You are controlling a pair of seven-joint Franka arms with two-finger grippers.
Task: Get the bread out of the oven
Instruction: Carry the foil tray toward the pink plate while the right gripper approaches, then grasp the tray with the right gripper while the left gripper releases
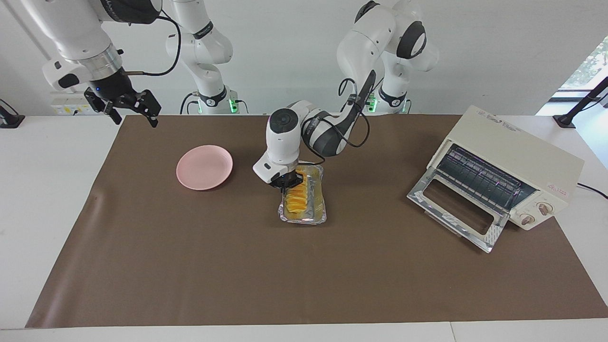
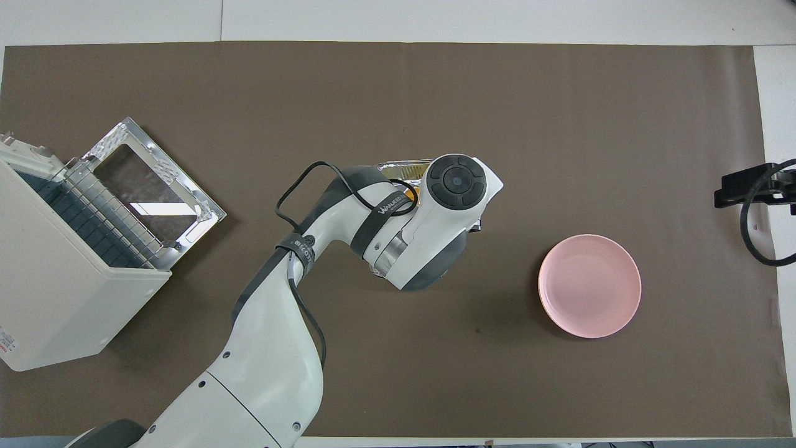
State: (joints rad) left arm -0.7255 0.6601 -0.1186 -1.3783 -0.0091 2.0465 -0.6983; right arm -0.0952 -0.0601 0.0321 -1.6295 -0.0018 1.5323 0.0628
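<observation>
The bread [image 1: 297, 202], a golden-orange ridged loaf, lies in a silver foil tray [image 1: 317, 209] in the middle of the brown mat. My left gripper [image 1: 288, 183] is down on the loaf's end nearer to the robots. In the overhead view the left arm covers the bread, and only the tray's rim [image 2: 404, 167] shows. The cream-white oven [image 1: 517, 161] stands at the left arm's end of the table with its glass door [image 1: 456, 209] dropped open and its rack bare; it also shows in the overhead view [image 2: 62, 280]. My right gripper [image 1: 133, 111] waits raised and open over the mat's short edge.
A round pink plate [image 1: 204, 167] lies on the mat toward the right arm's end, beside the tray; it also shows in the overhead view [image 2: 589, 285]. The oven's open door juts out over the mat. A brown mat [image 1: 304, 275] covers the table.
</observation>
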